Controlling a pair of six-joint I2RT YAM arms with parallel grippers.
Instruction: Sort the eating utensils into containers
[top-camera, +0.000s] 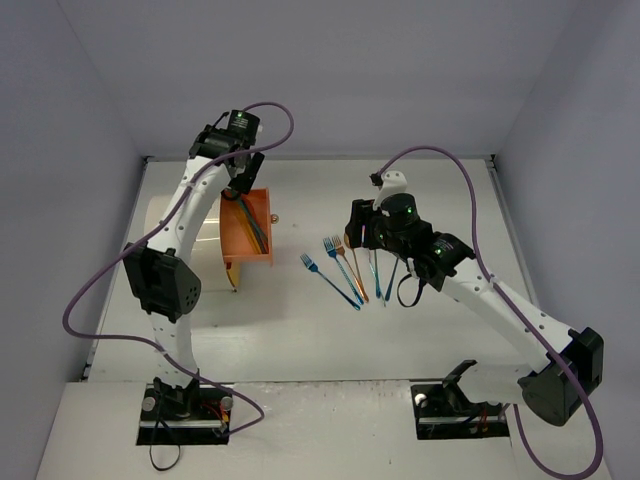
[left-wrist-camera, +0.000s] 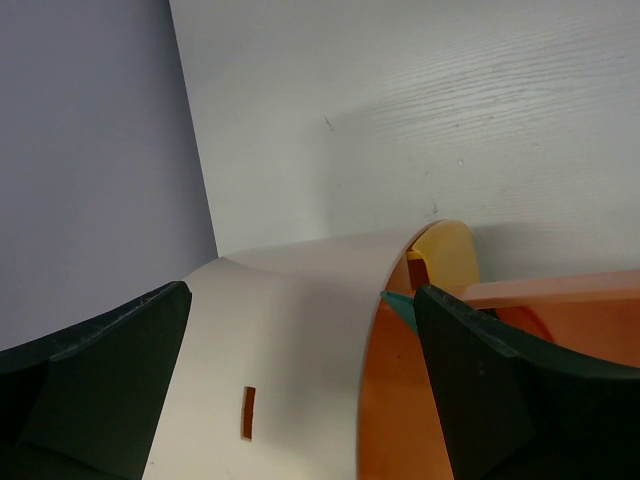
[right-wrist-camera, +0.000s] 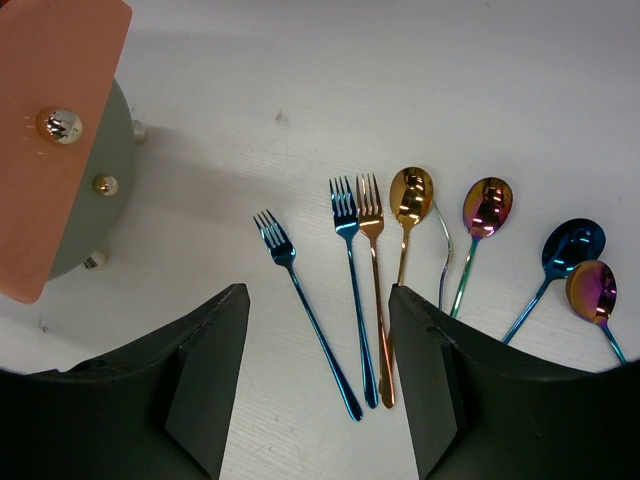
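Note:
Several eating utensils lie side by side on the white table: a blue fork (right-wrist-camera: 305, 320) (top-camera: 330, 281), a second blue fork (right-wrist-camera: 352, 290), a gold fork (right-wrist-camera: 375, 280), a gold spoon (right-wrist-camera: 410, 195), a purple spoon (right-wrist-camera: 487, 207) and a blue spoon (right-wrist-camera: 573, 245). My right gripper (right-wrist-camera: 316, 330) (top-camera: 360, 238) hangs open above the fork handles, holding nothing. An orange drawer container (top-camera: 248, 232) stands pulled out of the cream cabinet (top-camera: 185, 235) and holds several utensils (top-camera: 256, 230). My left gripper (left-wrist-camera: 300, 345) (top-camera: 241, 188) is open and empty over the cabinet wall and drawer.
The drawer's orange front with a brass knob (right-wrist-camera: 58, 125) shows at the upper left of the right wrist view, with two more knobs (right-wrist-camera: 105, 185) below it. Grey walls close in the table at the back and on both sides.

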